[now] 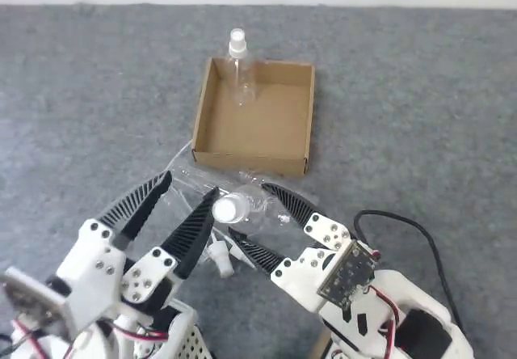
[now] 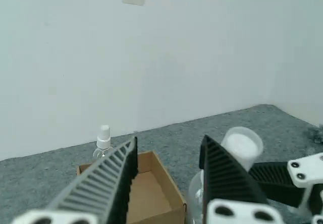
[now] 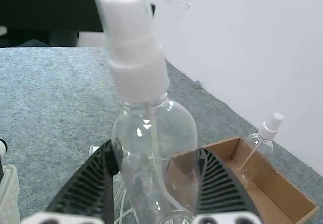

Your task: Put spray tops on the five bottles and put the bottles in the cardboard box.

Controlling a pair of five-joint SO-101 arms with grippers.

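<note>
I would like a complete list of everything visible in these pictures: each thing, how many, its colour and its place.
Table: one, grey, under everything.
Cardboard box: one, brown, table's middle.
Standing bottle: one, clear, white spray top, at the box's far wall.
Held bottle: one, clear, white spray top, before the box.
Loose spray tops: at least two, white, on the table near the held bottle.
Lying bottles: number unclear, clear, before the box.
Basket: one, white, table's near edge.
Cable: one, black, table's right side.
Left hand: one, black fingers, open, beside the held bottle.
Right hand: one, black fingers, shut on the held bottle.
</note>
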